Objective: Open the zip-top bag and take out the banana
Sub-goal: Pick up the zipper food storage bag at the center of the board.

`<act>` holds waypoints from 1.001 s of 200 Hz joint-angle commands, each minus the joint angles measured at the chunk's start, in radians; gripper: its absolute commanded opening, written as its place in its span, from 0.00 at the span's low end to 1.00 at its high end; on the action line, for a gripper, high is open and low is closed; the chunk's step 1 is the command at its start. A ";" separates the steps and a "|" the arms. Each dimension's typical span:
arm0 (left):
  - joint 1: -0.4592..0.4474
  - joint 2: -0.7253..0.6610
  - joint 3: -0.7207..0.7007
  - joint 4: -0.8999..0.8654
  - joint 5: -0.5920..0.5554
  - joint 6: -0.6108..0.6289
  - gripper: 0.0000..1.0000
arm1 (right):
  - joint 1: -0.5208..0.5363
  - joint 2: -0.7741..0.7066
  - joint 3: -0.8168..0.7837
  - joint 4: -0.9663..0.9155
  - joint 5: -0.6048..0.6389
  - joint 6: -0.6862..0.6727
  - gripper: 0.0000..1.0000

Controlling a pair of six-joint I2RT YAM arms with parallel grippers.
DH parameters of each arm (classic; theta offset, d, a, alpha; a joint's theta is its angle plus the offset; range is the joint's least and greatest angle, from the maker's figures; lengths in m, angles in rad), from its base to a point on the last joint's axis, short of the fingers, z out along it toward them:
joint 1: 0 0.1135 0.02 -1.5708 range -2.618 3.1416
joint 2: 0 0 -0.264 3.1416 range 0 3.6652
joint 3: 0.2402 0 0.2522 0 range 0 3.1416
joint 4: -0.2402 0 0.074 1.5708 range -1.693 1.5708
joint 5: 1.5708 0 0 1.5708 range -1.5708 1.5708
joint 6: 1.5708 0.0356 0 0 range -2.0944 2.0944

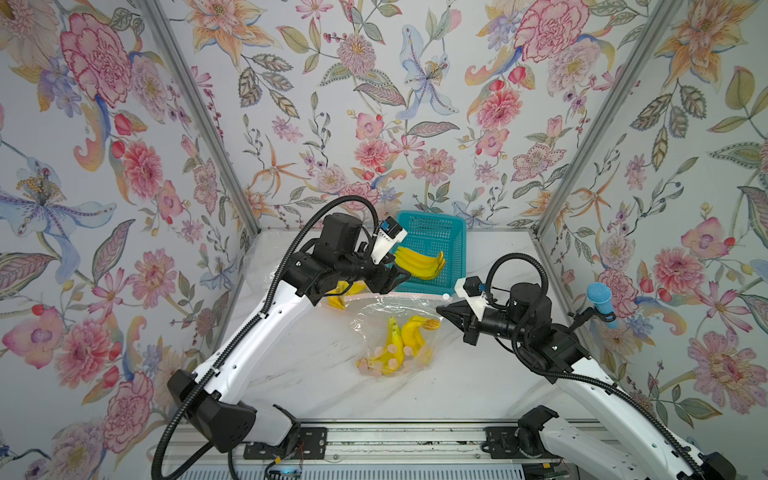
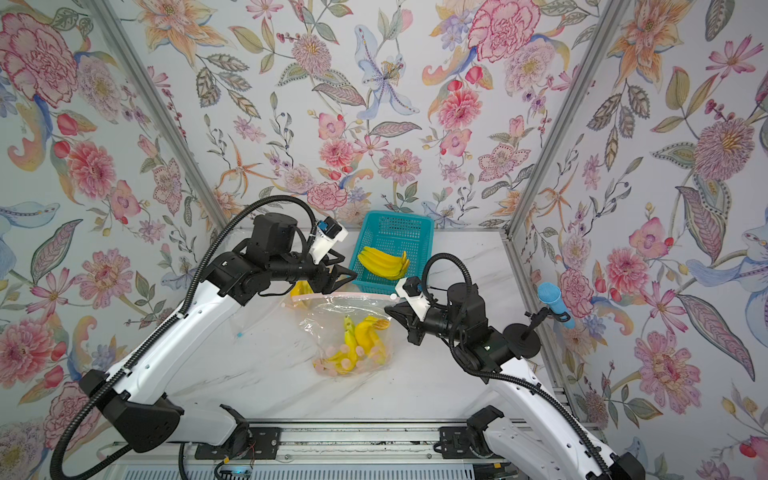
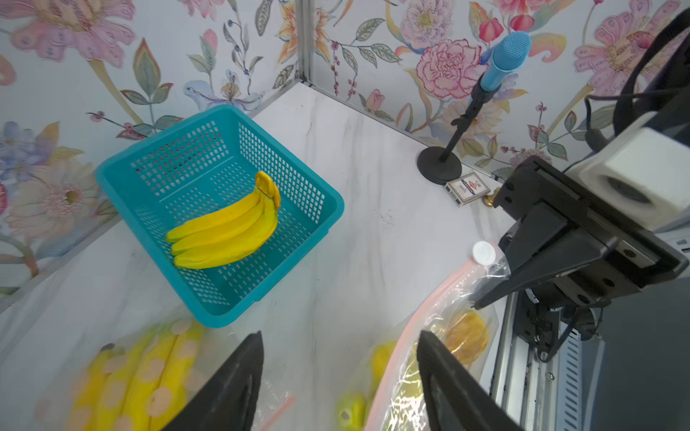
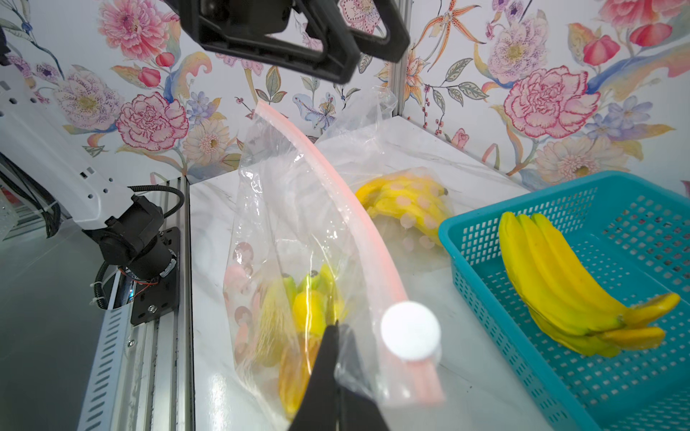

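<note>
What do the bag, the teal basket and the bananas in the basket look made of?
Bag: thin clear plastic film, glossy; it crinkles and glints. Basket: rigid moulded plastic, smooth teal, perforated walls. Bananas: likely plastic or foam replicas; uniform, blemish-free yellow.

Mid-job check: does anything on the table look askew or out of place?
The zip-top bag sits askew: the right end effector pinches one corner beside the white slider, and the bananas sag in the bottom. A second bagged banana bunch lies loose beside the teal basket. Nothing looks spilled or damaged.
</note>
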 commanded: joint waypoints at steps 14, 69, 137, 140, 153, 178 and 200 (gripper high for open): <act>-0.038 0.077 0.091 -0.091 0.114 0.095 0.68 | 0.013 0.015 0.060 0.008 -0.049 -0.085 0.00; -0.056 0.138 0.073 -0.090 0.206 0.074 0.63 | 0.016 0.038 0.082 -0.006 -0.043 -0.118 0.00; -0.057 0.104 0.008 -0.092 0.263 0.046 0.52 | 0.015 0.060 0.072 0.010 -0.030 -0.120 0.00; -0.057 0.103 0.003 -0.094 0.263 0.045 0.52 | 0.016 0.060 0.071 0.011 -0.028 -0.118 0.00; -0.057 0.103 -0.018 -0.099 0.268 0.046 0.50 | 0.015 0.059 0.070 0.010 -0.025 -0.115 0.00; -0.057 0.103 -0.048 -0.108 0.264 0.049 0.42 | 0.015 0.058 0.069 0.019 -0.018 -0.105 0.00; -0.055 0.103 -0.040 -0.111 0.255 0.048 0.33 | 0.017 0.059 0.070 0.023 -0.018 -0.097 0.01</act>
